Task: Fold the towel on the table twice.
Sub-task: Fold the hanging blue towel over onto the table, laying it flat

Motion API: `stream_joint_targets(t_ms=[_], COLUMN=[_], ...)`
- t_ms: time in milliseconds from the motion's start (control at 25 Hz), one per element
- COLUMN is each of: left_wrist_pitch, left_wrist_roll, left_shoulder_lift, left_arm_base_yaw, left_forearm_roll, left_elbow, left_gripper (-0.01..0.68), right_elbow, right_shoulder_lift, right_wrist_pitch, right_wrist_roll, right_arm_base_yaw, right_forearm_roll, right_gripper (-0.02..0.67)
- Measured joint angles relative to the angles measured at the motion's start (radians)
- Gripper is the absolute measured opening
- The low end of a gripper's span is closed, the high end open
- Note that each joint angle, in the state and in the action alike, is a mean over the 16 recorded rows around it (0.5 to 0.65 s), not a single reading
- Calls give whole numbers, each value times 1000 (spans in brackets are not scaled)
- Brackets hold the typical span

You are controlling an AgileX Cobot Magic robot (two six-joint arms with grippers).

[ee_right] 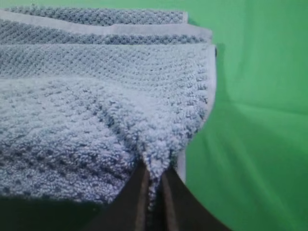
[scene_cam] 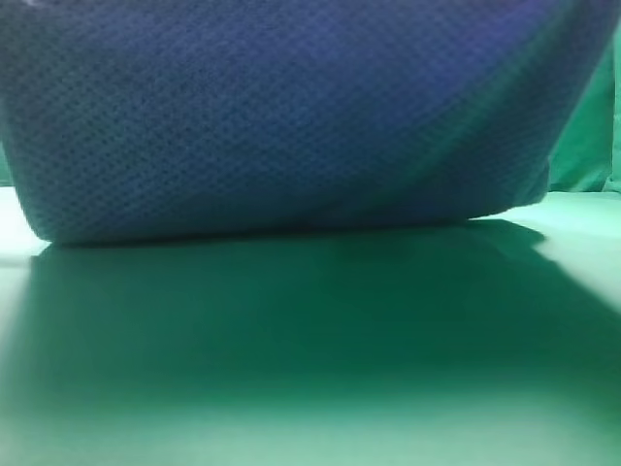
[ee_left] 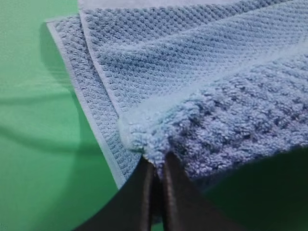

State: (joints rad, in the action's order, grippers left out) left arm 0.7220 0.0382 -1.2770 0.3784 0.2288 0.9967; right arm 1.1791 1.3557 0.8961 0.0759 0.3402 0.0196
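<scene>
The blue waffle-weave towel (scene_cam: 281, 116) fills the upper half of the exterior high view, hanging just above the green table (scene_cam: 310, 359) and casting a wide shadow on it. In the left wrist view my left gripper (ee_left: 157, 168) is shut on a bunched corner of the towel (ee_left: 202, 96), with other layers spreading above the table (ee_left: 33, 120) beyond. In the right wrist view my right gripper (ee_right: 155, 175) is shut on the opposite corner of the towel (ee_right: 96, 106), stacked layers spreading behind it. Neither gripper shows in the exterior high view.
A wrinkled green backdrop (scene_cam: 587, 126) stands behind the table at the right. Bare green table (ee_right: 260, 96) lies to the right of the towel in the right wrist view and to its left in the left wrist view.
</scene>
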Motion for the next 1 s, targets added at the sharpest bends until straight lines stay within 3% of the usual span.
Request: stream_joint_targets(t_ms=[520,760,1000], left_wrist_pitch=[-20,-92,-164], left_wrist_roll=[57,77,122], left_shoulder_lift=[222,204,94], left_arm_base_yaw=[122,128,126], left_forearm_roll=[39,35,-46], left_elbow=[-293,-323,-263], left_gripper=[0,0,0], right_elbow=[-403,-434,-348], right_shoulder_lift=[-313,-280,-134], right_wrist_pitch=[-18,-21,-37], right_wrist_roll=[-12,-55,-102], right_arm_base_yaw=[-2,-2,-3], right_forearm_roll=[-128,-149,-132], right_gripper=[0,0,0])
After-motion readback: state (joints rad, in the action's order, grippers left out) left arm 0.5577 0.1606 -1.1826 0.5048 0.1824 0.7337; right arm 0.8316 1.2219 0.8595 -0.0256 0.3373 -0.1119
